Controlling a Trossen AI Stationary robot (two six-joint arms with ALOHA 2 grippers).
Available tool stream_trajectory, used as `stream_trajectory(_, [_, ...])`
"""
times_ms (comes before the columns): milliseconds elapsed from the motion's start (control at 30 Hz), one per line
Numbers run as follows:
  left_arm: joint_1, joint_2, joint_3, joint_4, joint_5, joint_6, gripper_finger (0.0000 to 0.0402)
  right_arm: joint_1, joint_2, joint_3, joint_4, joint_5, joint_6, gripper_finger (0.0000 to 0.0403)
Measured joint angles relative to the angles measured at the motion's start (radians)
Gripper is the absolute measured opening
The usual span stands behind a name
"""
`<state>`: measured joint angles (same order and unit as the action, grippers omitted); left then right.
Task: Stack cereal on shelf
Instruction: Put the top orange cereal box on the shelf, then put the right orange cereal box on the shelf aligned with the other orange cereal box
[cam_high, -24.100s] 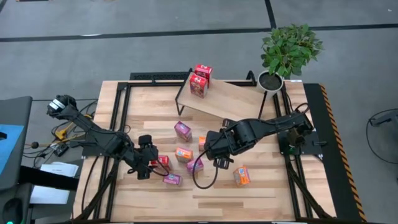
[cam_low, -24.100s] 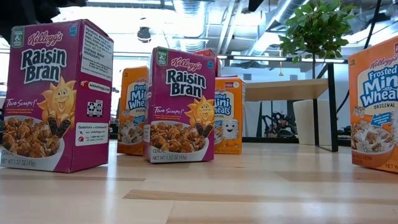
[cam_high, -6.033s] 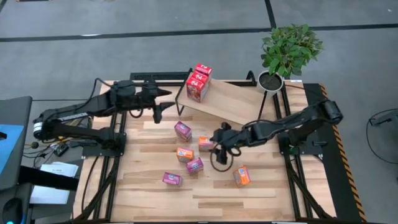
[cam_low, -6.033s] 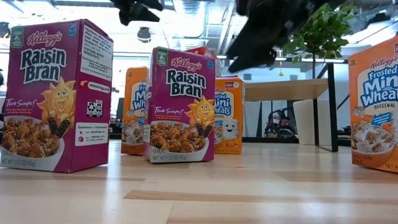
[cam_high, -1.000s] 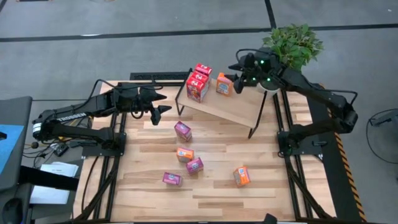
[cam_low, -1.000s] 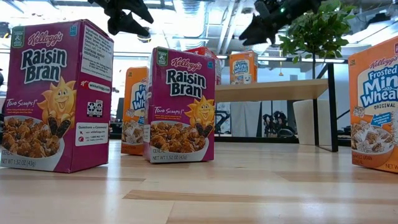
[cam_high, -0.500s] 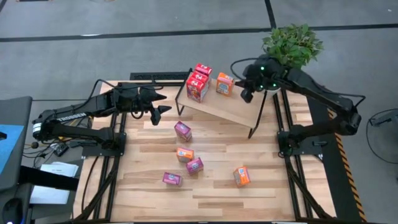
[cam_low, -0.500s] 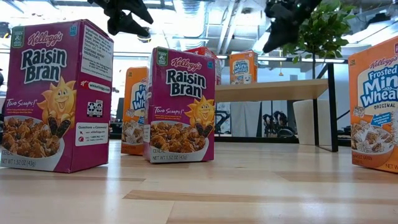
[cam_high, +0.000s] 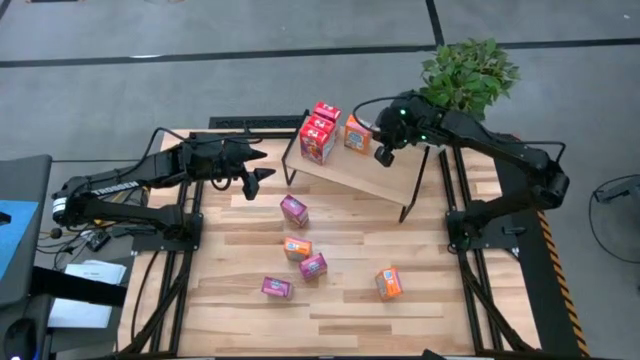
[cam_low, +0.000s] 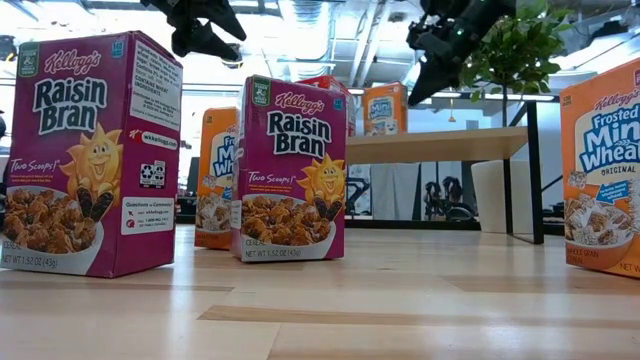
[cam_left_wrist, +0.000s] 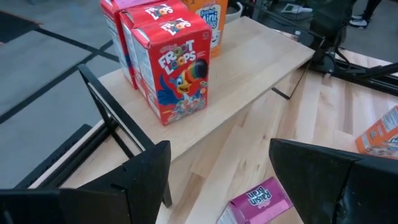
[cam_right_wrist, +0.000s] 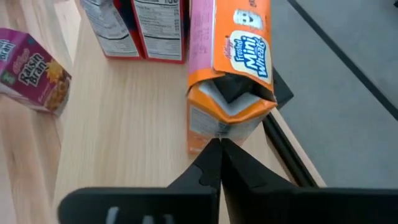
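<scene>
The shelf (cam_high: 372, 170) is a light board on black wire legs at the table's far side. Three red cereal boxes (cam_high: 318, 130) stand at its left end, with an orange cereal box (cam_high: 356, 132) upright just right of them. My right gripper (cam_high: 381, 154) is shut at the orange box's right side, above the shelf. My left gripper (cam_high: 256, 166) hangs open left of the shelf, holding nothing; its wrist view looks at the red boxes (cam_left_wrist: 177, 62). My right gripper has its shut fingertips (cam_right_wrist: 218, 144) against the orange box's narrow side (cam_right_wrist: 208, 127), the one facing the table's right edge. The fingers come slanting down from the right. The box stands upright on the shelf board, its top flaps (cam_right_wrist: 233, 99) partly open.
Several cereal boxes lie loose on the tabletop: purple ones (cam_high: 294, 211) (cam_high: 313, 266) (cam_high: 277, 288) and orange ones (cam_high: 296, 246) (cam_high: 389, 283). A potted plant (cam_high: 465, 80) stands at the far right, beside the shelf's right end. Bare shelf board lies right of the orange box.
My right gripper has shut, dropped from beside the plant toward the shelf, and moved left against the orange box. The orange box has slid a little along the shelf toward the red boxes, staying upright.
</scene>
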<state>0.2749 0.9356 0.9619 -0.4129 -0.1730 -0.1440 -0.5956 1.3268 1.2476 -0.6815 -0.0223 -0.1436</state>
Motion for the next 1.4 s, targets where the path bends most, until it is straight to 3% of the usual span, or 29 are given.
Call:
stream_trajectory(333, [0.0,0.0,0.0,0.0,0.0,-0.001,0.0266,0.001,0.011,0.002,-0.019,0.0,0.004,0.0036])
stream_trajectory(533, [0.0,0.0,0.0,-0.001,0.002,0.003,0.0266,0.078,-0.09,0.087,-0.264,-0.078,0.203,0.0028])
stream_trajectory(667, [0.0,0.0,0.0,-0.001,0.008,0.003,0.0266,0.233,-0.15,0.088,-0.412,-0.111,0.388,0.0048])
stream_trajectory(800, [0.0,0.0,0.0,-0.001,0.029,0.003,0.0266,0.489,-0.183,0.088,-0.586,-0.108,0.633,0.0093])
stream_trajectory(933, [0.0,0.0,0.0,-0.001,0.039,0.001,0.0266,0.772,-0.187,0.088,-0.615,-0.031,0.945,0.015])
stream_trajectory(1100, [0.0,0.0,0.0,-0.004,0.053,-0.003,0.0266,1.041,-0.122,0.088,-0.603,0.071,1.346,0.022])
stream_trajectory(1233, [0.0,0.0,0.0,-0.043,0.055,-0.016,0.0266,1.154,-0.032,0.088,-0.575,0.105,1.555,0.0261])
stream_trajectory(1400, [0.0,0.0,-0.001,-0.087,0.056,-0.021,0.0266,1.192,0.092,0.088,-0.508,0.105,1.67,0.0276])
